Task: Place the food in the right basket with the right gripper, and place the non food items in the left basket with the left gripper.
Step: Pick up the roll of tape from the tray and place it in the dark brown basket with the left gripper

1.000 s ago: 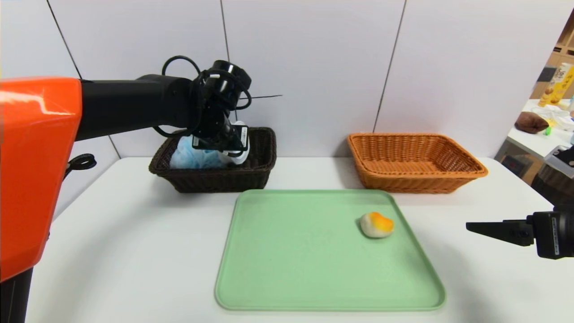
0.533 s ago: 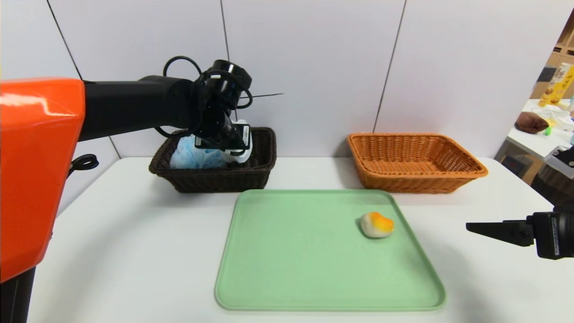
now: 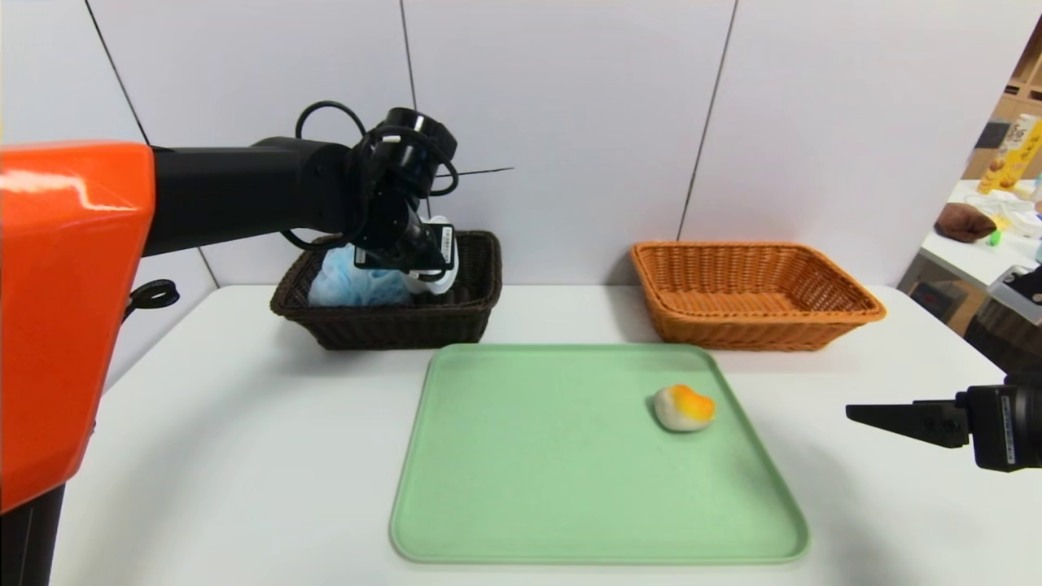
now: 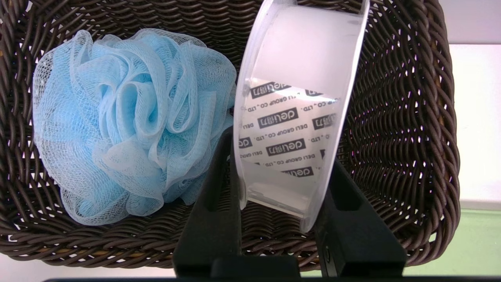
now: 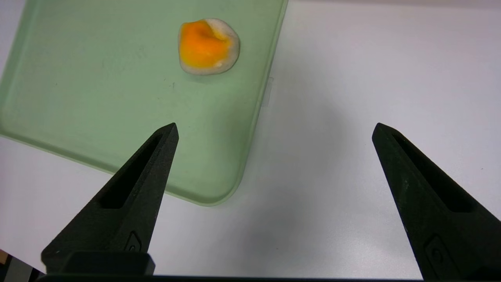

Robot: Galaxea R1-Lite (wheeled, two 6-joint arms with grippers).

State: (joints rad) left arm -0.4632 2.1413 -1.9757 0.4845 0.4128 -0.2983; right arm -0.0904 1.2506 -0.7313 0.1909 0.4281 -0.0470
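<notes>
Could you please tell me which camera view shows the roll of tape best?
The left wrist view: the roll of tape appears close up, its printed label legible. The head view shows it small and partly covered; the right wrist view doesn't show it.

The left fingers (image 4: 219, 188) are partly hidden by the white spool (image 4: 289, 117), whose top is cut off.

A pale green tray (image 3: 600, 456) bears an orange-and-white food piece (image 3: 684, 408); beyond it are a dark brown woven basket (image 3: 399, 325), left, and an orange-brown woven one (image 3: 757, 332), right.
</notes>
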